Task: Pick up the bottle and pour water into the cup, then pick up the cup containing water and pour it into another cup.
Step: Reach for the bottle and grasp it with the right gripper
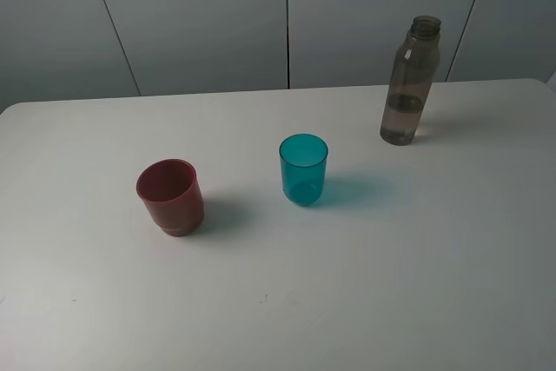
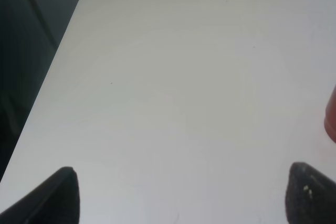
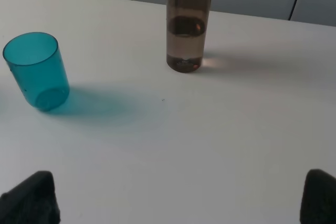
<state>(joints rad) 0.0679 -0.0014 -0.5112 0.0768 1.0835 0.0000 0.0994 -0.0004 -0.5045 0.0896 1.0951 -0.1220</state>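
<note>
Right end effector [image 3: 176, 199]; bottle [image 3: 189, 22] well apart.

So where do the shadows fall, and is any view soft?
Exterior high: shadows fall right of the red cup, teal cup and bottle. Right wrist: the teal cup's shadow is tinted teal, a glint beside the bottle's base. Left wrist: soft, near fingertips blurred.

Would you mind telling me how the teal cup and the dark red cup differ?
The teal cup is translucent; the red cup is opaque. The teal cup is slimmer with straight sides, while the red cup is wider, squatter and tapers to a stepped base. In the high view the red cup stands left of the teal cup. Both stand upright, mouths open, on the white table, and neither is held.
</note>
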